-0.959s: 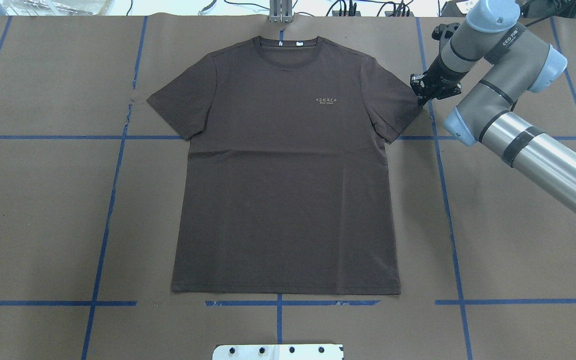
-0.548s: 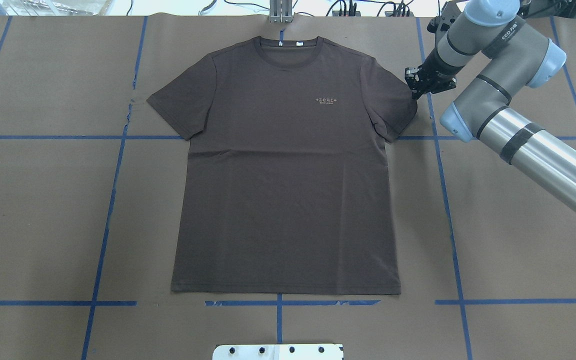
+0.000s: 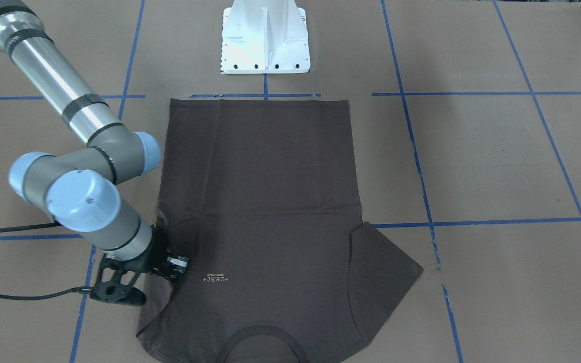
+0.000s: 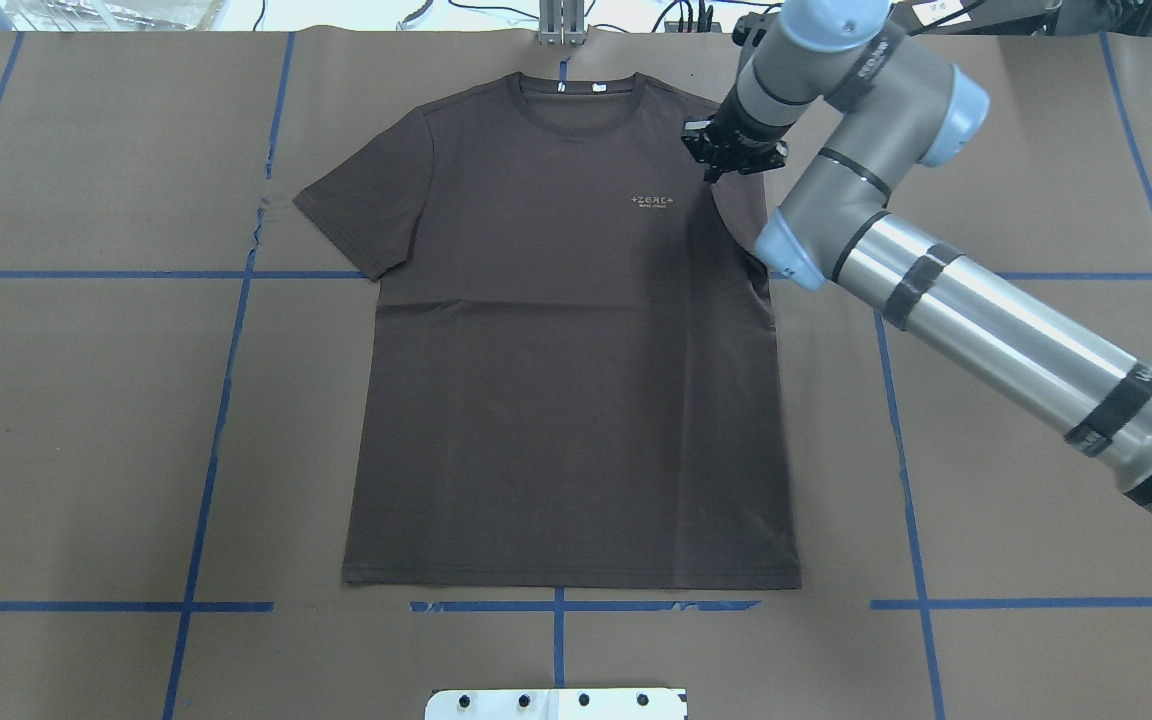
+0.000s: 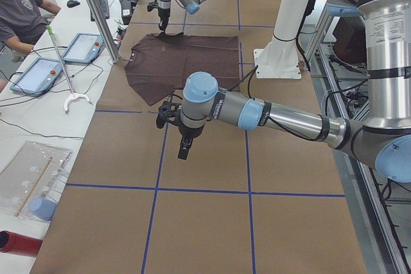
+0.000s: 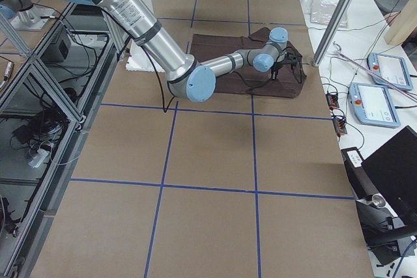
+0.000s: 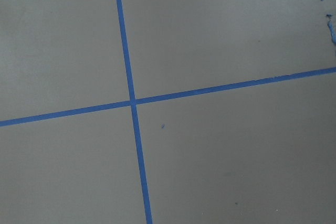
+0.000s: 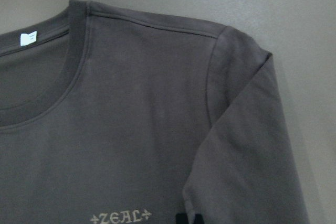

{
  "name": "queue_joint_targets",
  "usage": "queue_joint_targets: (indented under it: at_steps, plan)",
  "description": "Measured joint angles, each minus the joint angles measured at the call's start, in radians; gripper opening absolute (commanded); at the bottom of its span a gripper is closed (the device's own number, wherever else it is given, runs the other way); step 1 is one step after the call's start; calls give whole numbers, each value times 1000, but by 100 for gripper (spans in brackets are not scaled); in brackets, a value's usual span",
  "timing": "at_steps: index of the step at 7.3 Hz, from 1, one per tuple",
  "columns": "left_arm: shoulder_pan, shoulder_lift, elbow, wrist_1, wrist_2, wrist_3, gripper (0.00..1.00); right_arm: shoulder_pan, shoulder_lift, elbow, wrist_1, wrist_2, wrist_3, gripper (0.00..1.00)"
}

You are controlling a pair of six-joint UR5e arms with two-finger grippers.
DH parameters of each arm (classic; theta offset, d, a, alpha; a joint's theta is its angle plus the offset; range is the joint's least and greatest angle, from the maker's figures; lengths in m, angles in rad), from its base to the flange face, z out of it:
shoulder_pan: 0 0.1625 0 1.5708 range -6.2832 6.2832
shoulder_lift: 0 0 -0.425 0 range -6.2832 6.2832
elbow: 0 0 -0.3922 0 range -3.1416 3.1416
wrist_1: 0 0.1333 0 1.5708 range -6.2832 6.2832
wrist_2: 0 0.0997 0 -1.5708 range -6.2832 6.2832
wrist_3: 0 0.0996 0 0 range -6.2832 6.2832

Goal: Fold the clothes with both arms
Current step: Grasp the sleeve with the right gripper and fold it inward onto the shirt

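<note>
Right hand (image 4: pixel 721 168) | clenched on T-shirt (image 4: pixel 556 400) sleeve (image 8: pixel 247 145) | sleeve over chest, beside logo (image 4: pixel 652 201)

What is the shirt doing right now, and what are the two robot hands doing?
Dark grey-brown knit T-shirt: lying flat, front up, body unfolded.
Sleeve on the robot's right: folded in over the chest.
Other sleeve: spread flat on the brown paper table cover.
Black right gripper: jaws apparently shut on the folded sleeve's edge.
Black left gripper: hanging above bare cover, away from the shirt; open or shut, cannot tell.
</note>
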Motion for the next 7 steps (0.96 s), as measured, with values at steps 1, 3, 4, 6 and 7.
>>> queue_joint_targets:
  at_steps: [1,3,4,6,7]
  plan:
    - [0,0,0,0,-1,0,100,-13,28,-36,1,-24,17,0]
    - [1,0,1,0,-1,-1,100,-20,47,-66,2,-55,29,100]
    - [2,-2,1,-4,-4,-4,100,-21,53,-65,2,-60,33,100]
    - [27,-26,11,-73,-61,-26,100,-26,31,14,3,-39,38,100]
    - [75,-72,38,-127,-83,-67,100,-24,-15,97,3,-1,39,100]
